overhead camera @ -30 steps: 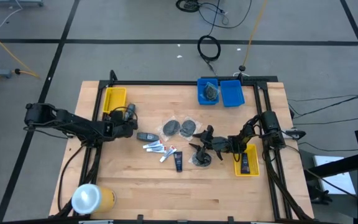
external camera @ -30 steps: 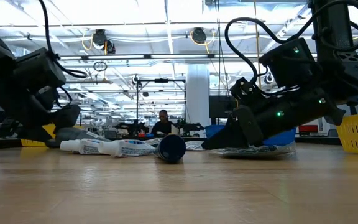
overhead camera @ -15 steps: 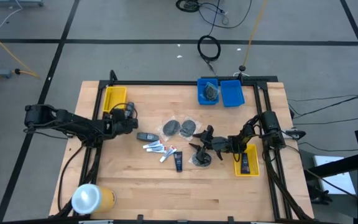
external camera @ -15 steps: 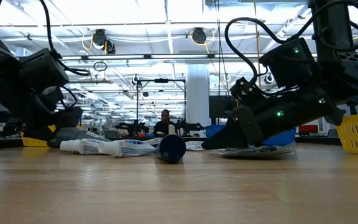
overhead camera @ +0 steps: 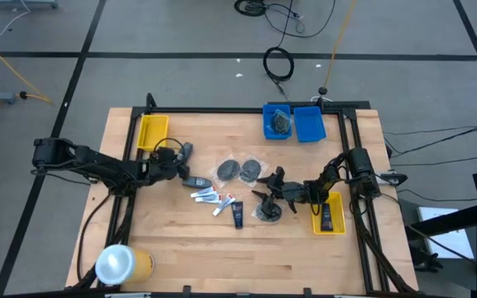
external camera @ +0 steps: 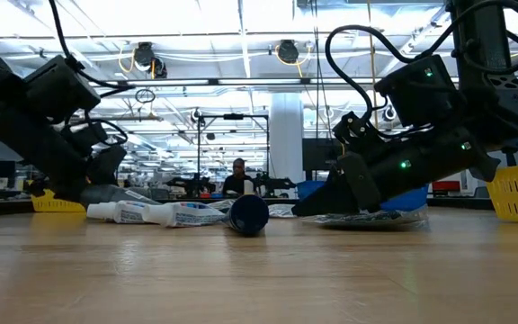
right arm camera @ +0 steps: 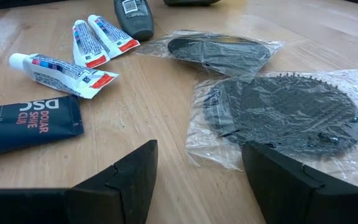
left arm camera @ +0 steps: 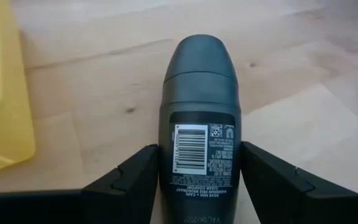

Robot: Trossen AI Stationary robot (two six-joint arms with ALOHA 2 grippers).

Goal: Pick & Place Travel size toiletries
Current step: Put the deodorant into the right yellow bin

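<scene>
The left gripper (left arm camera: 197, 180) is clamped on a dark deodorant bottle (left arm camera: 198, 124), held on the table at nine o'clock beside the yellow bin (overhead camera: 151, 131). Best to open now and leave it on the table beside the bin. The right gripper (right arm camera: 194, 168), fingers apart, waits at three o'clock over a bagged disc (right arm camera: 284, 115).

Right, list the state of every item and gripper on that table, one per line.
left gripper: shut on dark grey bottle, resting on table
right gripper: open, low over bagged discs
white tubes: lying flat
dark blue tube: lying on its side
second dark bottle: lying flat
left yellow bin: empty
right yellow bin: holds one dark item
</scene>
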